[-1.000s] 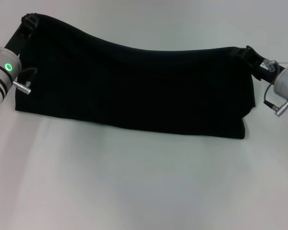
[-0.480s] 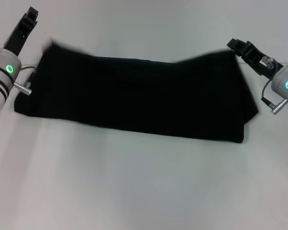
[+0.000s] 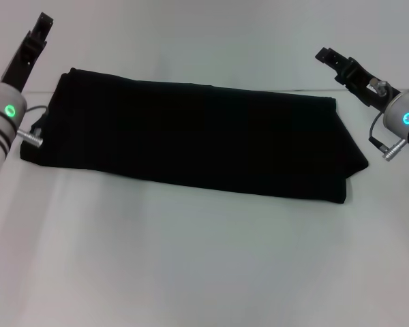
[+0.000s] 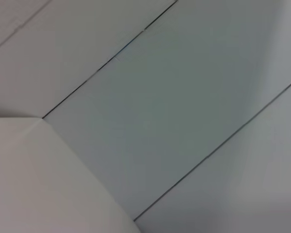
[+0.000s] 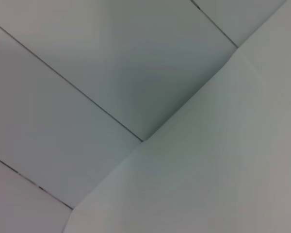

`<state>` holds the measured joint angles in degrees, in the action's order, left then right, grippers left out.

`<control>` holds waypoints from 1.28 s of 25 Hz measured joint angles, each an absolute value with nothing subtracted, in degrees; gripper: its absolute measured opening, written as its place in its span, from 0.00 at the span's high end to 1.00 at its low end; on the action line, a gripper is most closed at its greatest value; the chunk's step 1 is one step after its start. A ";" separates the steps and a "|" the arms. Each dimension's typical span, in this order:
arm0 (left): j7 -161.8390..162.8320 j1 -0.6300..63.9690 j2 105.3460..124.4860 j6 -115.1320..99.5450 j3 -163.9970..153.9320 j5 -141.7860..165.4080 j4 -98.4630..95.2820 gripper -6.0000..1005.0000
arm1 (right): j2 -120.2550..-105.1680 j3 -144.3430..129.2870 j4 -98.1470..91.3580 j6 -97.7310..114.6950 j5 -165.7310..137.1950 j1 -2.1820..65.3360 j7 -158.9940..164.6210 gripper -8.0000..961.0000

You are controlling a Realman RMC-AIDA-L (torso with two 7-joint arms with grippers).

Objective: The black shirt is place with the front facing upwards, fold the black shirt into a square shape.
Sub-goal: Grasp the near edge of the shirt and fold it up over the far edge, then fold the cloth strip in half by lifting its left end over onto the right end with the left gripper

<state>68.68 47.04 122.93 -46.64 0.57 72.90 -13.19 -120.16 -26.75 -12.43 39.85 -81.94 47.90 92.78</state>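
The black shirt (image 3: 191, 139) lies flat on the white table (image 3: 191, 266) as a long folded band, running from far left to right in the head view; no lettering shows. My left gripper (image 3: 39, 26) hangs open in the air just beyond the band's far left corner, holding nothing. Off the far right corner my right gripper (image 3: 327, 56) is also open and clear of the cloth. Neither wrist view shows the shirt or any fingers.
The wrist views show only a corner of the table top (image 4: 39, 184) (image 5: 223, 160) and grey panels with dark seams beyond it. A seam in the white surface runs under the shirt's far edge.
Both grippers have let go of the shirt's far edge, which they held up a second ago. The cloth dropped flat onto the table and both grippers barely moved.
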 joint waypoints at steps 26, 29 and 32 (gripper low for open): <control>93.18 30.94 119.37 -41.31 -26.32 90.22 -25.62 0.14 | -118.57 -44.22 -23.47 64.18 -97.16 33.59 92.90 0.07; 93.04 30.93 119.54 -40.43 -26.43 90.23 -24.99 0.15 | -118.56 -44.24 -23.37 64.53 -97.21 33.50 92.90 0.07; 92.94 31.09 119.94 -37.83 -26.62 90.09 -24.92 0.15 | -118.57 -44.26 -23.36 64.99 -97.27 33.36 92.90 0.07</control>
<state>92.94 31.09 119.94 -37.83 -26.62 90.09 -24.92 -118.57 -44.27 -23.36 64.99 -97.27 33.36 92.90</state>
